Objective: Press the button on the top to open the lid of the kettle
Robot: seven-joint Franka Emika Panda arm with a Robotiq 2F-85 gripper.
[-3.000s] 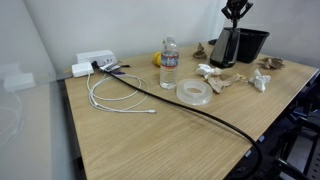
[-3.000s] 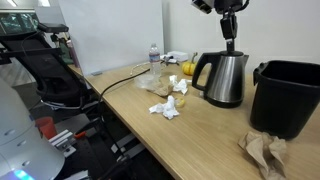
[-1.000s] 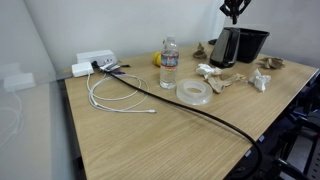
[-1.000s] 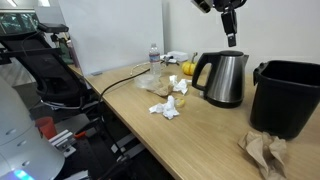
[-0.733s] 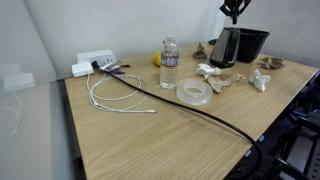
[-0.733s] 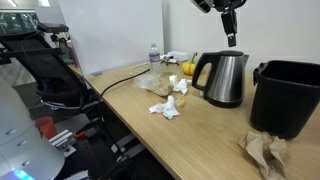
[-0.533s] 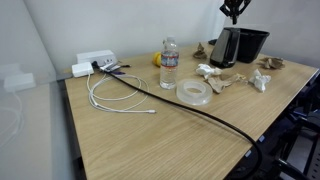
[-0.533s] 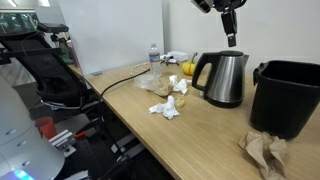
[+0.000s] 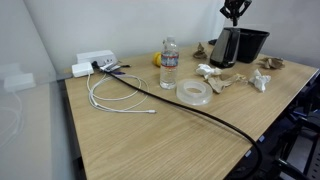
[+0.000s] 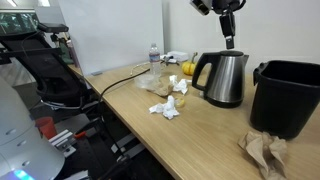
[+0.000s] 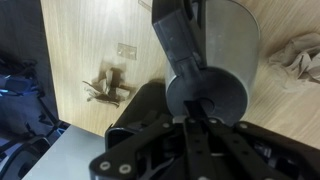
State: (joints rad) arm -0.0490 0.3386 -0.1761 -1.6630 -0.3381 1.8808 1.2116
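Kettle point(image 10: 222, 80) stands upright on the table point(image 10: 190, 140), near the black tub point(image 10: 287, 95). Lid point(image 11: 205, 92) lies flat and closed in the wrist view. Gripper point(image 10: 229, 43) hangs directly above the kettle top, clear of it, jaws pinched together with nothing between them. Assessment: the press is not done; descent onto the button and lid release remain outstanding

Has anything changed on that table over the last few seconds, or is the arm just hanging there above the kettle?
The shut gripper has lifted slightly off the top of the kettle and hangs just above the lid. It took hold of nothing and let go of nothing. The lid looks closed as before; the water bottle, tape roll and black tub have not moved.
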